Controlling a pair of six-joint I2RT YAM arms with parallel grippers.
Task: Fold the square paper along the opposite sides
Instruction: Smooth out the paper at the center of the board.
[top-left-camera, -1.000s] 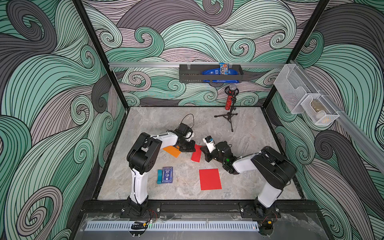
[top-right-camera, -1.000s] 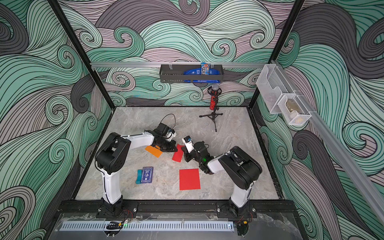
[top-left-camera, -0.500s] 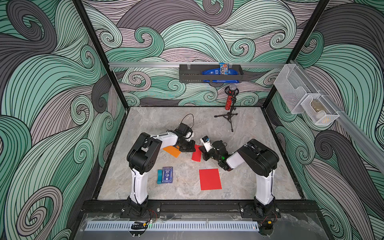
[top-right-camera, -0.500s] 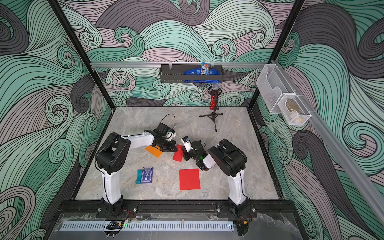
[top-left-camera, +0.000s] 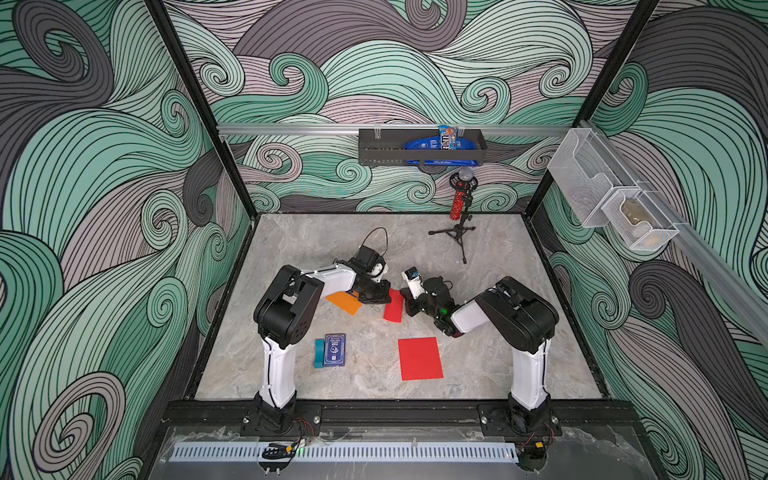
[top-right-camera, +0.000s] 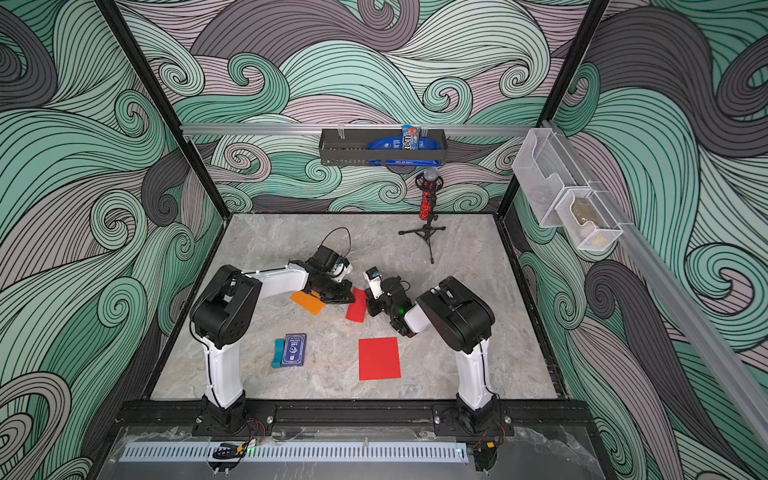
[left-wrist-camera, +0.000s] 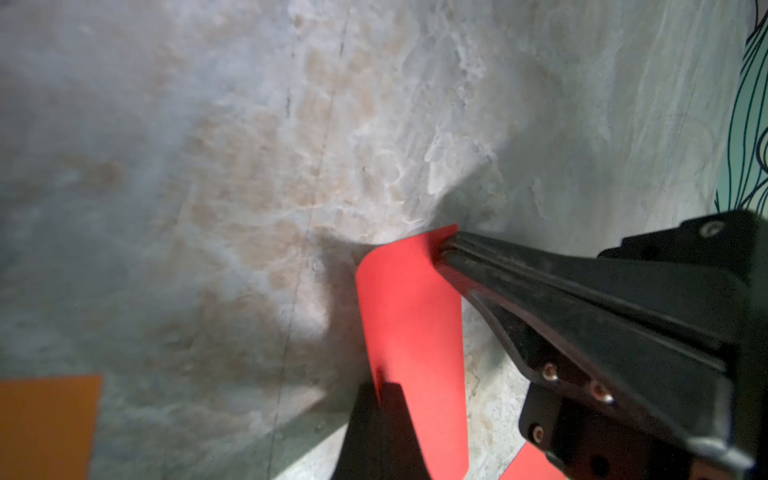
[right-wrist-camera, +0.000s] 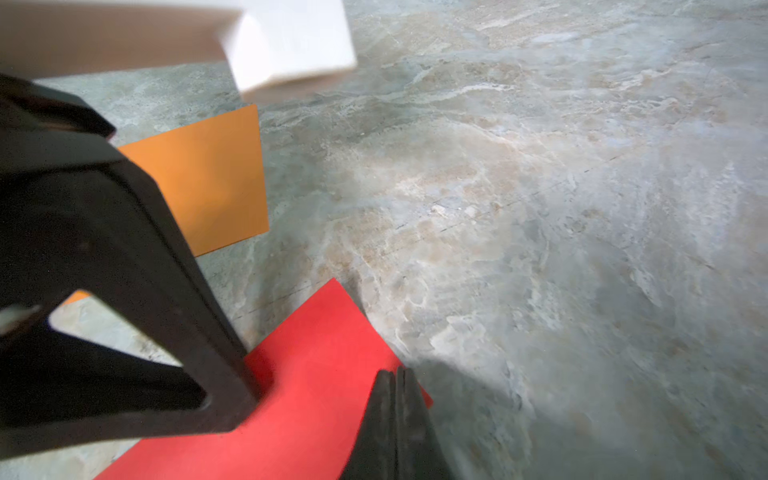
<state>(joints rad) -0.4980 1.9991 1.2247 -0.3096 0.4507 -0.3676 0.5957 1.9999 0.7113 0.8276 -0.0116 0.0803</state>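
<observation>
Surface (top-left-camera: 490, 332) of grey marble under everything. Reaching in from either side, left arm (top-left-camera: 332, 280) and right arm (top-left-camera: 465, 318), tips nearly meeting mid-field.

Well apart from both jaws, toward the arm bases: spare red sheet (top-left-camera: 419, 358), lying flat.

Between the two jaws: red square paper (top-left-camera: 394, 306), bowed into a curve and partly raised, no crease visible. Pinched fully shut by the left jaws at one edge and by the right jaws at a corner; both grips plain in the wrist views.

Just outside the left jaws: orange sheet (top-left-camera: 345, 302), flat, not held.

Step in hand, by judgement: bringing opposite sides of the paper together.

- Hold both pinches firm.
- Carry one edge over to lie square upon the other.
- Match corners before lowering, then press along the bend.
- Avoid drawing the jaws apart: risk of tearing or slipping.
- Steer clear of the orange sheet.
</observation>
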